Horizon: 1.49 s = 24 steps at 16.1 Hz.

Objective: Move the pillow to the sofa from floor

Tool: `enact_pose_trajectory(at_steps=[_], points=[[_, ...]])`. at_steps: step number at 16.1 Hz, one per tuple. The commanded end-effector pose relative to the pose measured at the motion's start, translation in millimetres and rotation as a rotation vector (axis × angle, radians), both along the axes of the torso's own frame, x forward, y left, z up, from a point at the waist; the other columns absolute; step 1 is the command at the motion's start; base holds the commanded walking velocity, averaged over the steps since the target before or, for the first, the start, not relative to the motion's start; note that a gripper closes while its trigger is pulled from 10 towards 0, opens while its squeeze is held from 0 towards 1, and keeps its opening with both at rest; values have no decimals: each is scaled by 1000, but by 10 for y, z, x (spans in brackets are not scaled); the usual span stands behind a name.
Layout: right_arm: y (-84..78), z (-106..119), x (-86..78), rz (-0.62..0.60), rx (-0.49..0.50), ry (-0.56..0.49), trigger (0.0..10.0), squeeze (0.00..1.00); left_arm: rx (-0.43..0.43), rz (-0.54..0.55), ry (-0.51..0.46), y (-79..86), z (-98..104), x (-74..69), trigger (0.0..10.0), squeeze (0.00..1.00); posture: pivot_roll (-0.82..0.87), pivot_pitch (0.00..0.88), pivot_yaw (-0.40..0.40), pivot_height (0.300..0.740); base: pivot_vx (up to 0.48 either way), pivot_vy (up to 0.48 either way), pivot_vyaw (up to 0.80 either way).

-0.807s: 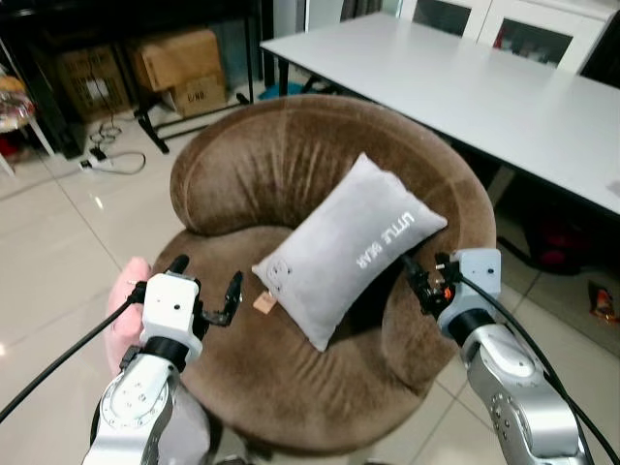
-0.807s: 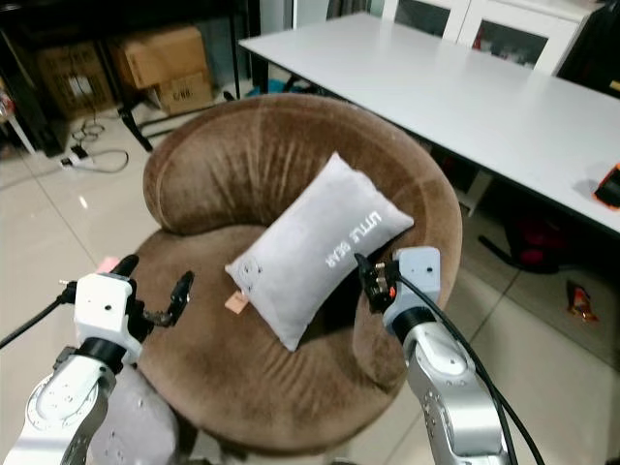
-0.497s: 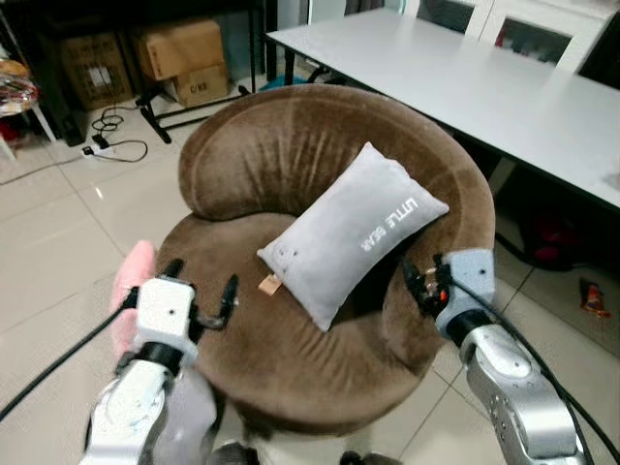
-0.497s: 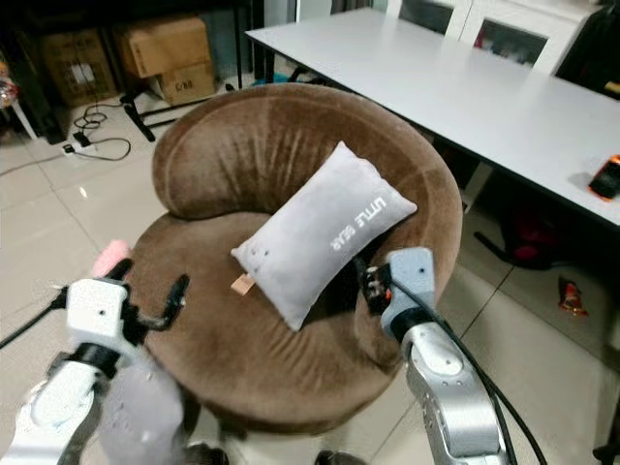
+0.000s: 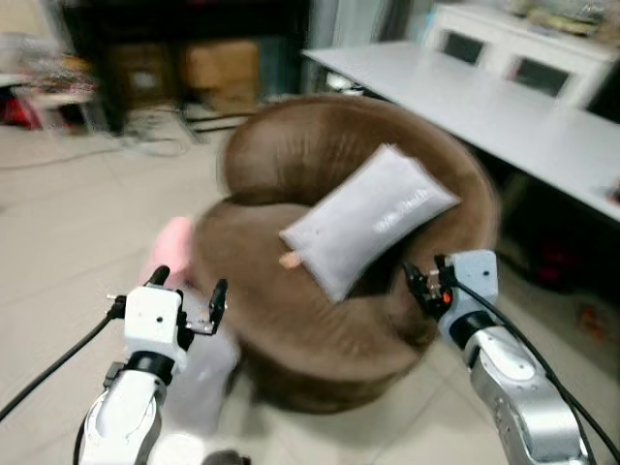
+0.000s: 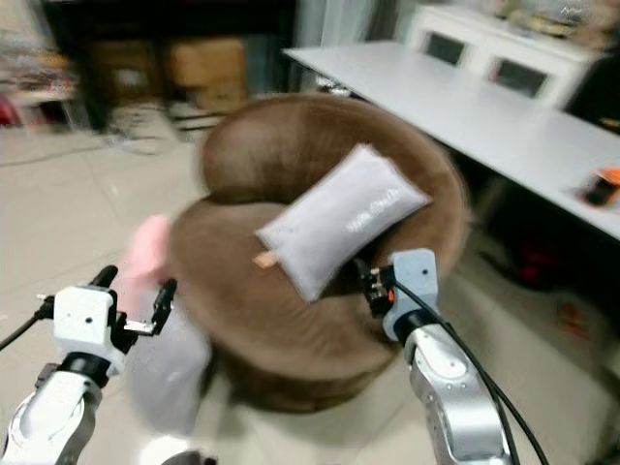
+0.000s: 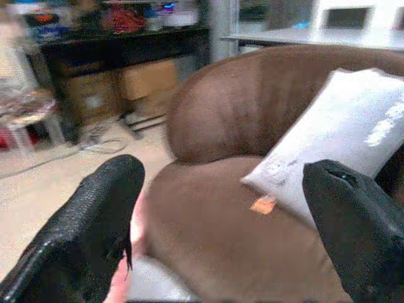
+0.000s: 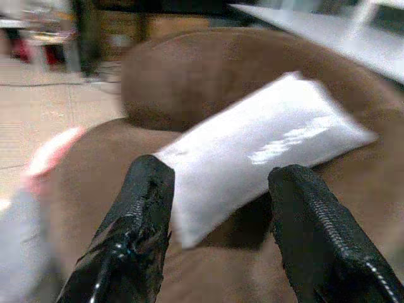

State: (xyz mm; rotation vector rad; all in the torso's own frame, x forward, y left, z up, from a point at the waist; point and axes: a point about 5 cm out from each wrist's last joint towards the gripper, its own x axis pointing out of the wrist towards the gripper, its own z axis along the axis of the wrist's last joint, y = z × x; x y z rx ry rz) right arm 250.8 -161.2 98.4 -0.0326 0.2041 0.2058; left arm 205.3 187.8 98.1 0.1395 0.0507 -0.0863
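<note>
Left tool (image 5: 186,291) hung with its black fingers (image 7: 88,233) spread wide and nothing between them, just off the near-left edge of the brown round sofa (image 5: 320,320). Right tool (image 5: 418,283) sat at the sofa's right rim, its fingers (image 8: 142,221) parted too, released, gripping nothing. Straight ahead of the right tool, just beyond its tips, lay the grey pillow (image 5: 368,218), tilted across the seat with its upper end propped on the curved backrest (image 5: 291,145), pale lettering along its face, too blurred to read. A small orange tag (image 5: 288,260) stuck out at the pillow's lower corner, on the seat cushion. Beside the left tool, down against the sofa's left flank, there was something soft and pink (image 5: 172,242) above a grey shape (image 5: 203,378), both too smeared to make out. Beyond the right tool stretched a long white table (image 5: 504,116). Past the sofa, cardboard boxes (image 7: 120,88) sat under a dark shelf on the pale tiled floor (image 5: 68,242).
</note>
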Motion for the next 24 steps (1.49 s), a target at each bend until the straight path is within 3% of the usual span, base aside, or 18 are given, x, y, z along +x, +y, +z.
enact_pose_trajectory(at_steps=[1, 14, 24], points=[[-46, -16, -23, -33, 9, 24, 10000, 0, -13, -11, -14, -54, 31, 18, 10000, 0, -14, 0, -75, 740, 0, 0, 0], [-58, -3, -46, -25, 0, 50, 10000, 0, -8, 4, 7, -60, -27, -34, 10000, 0, -25, 0, -105, 740, 0, 434, 0], [10, -36, -205, -75, 42, 53, 10000, 0, 15, -86, 14, -53, 28, 119, 10000, 0, -49, 0, 23, 740, 0, 404, 0]])
